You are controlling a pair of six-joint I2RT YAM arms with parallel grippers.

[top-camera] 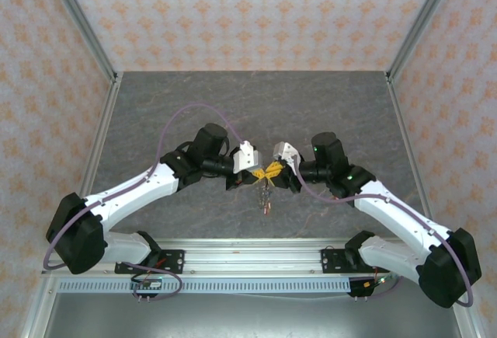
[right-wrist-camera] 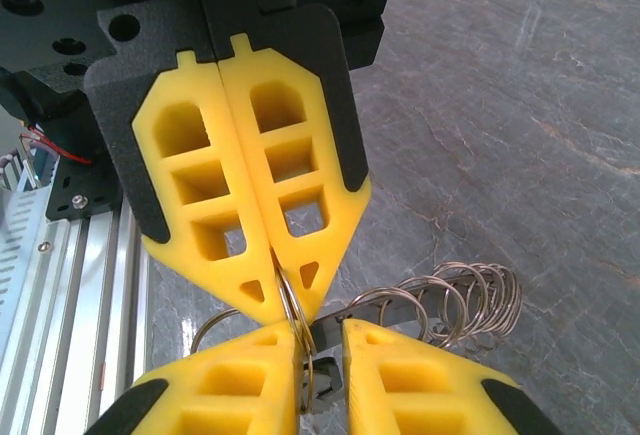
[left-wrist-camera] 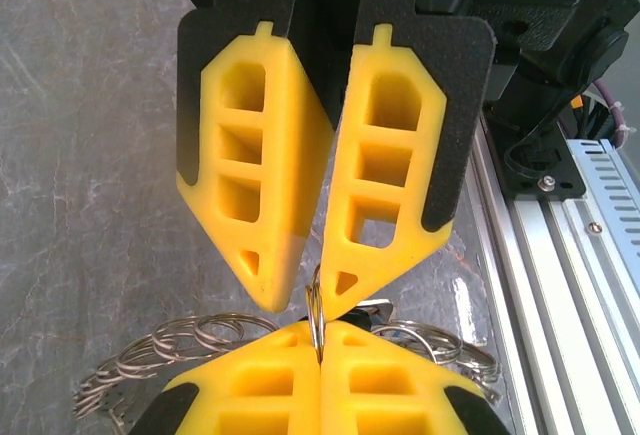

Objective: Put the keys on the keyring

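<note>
My left jaws pinch the keyring (right-wrist-camera: 470, 300) by its thin wire, likely stiff and slippery; right jaws narrowly parted opposite.

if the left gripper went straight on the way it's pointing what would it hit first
The right gripper. It faces the left gripper tip to tip, and they look nearly touching. Between them is the thin metal ring that the left gripper pinches.

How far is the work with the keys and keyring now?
Done: keyring held above the table. In hand: left gripper shut on its wire, right gripper open beside it. Left: threading; small items dangling below are too small to identify.
</note>
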